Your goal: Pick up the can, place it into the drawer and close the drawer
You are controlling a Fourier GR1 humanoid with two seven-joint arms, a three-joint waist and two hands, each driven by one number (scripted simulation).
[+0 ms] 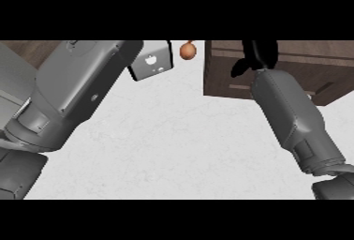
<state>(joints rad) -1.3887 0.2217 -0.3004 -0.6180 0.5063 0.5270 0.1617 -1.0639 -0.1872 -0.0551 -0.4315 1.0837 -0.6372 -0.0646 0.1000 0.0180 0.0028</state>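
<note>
A dark brown wooden drawer unit (223, 75) stands on the white counter at the upper right. My right forearm reaches up over it. The black right hand (258, 55) lies above the unit's top and is cut off by the view's upper edge. No can shows anywhere; whether the right hand holds one is hidden. My left forearm (76, 89) fills the left side, and its hand lies beyond the upper edge, out of sight.
A grey-white box with an apple mark (151, 65) stands at the top centre, just beyond the end of my left forearm. A small orange-brown rounded object (187, 50) lies to its right, close to the drawer unit's left side. White counter (180, 140) spreads between my arms.
</note>
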